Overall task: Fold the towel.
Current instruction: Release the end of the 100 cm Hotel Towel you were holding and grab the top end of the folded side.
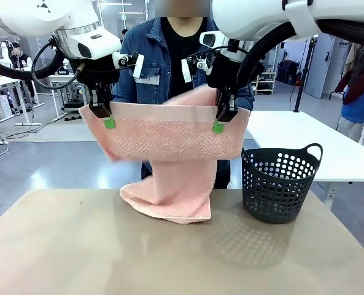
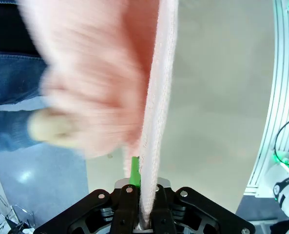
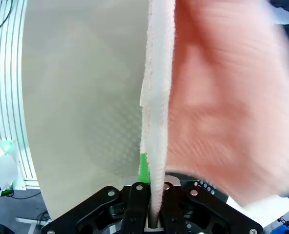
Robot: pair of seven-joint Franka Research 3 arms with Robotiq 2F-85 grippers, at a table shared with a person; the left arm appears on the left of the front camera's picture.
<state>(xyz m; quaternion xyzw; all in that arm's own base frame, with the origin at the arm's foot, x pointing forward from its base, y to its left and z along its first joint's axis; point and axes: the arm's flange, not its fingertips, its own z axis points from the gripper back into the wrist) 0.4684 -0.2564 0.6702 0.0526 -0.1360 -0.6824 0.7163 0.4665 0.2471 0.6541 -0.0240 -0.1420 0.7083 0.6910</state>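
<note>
The salmon-pink towel (image 1: 169, 138) hangs stretched between both grippers above the table, its smooth band along the top edge and its herringbone part draping down. Its lower end rests on the tabletop (image 1: 169, 209). My left gripper (image 1: 109, 121) is shut on the towel's upper left corner, and my right gripper (image 1: 218, 126) is shut on the upper right corner. In the left wrist view the towel's edge (image 2: 156, 97) runs up from between the shut fingers (image 2: 133, 170). The right wrist view shows the same: the edge (image 3: 158, 97) clamped at the green pad (image 3: 143, 168). A person stands right behind the towel.
A dark grey perforated basket (image 1: 280, 184) with handles stands on the table to the right of the towel. The beige tabletop (image 1: 77, 246) has free room at the front and left. A white table (image 1: 329, 147) stands farther back on the right.
</note>
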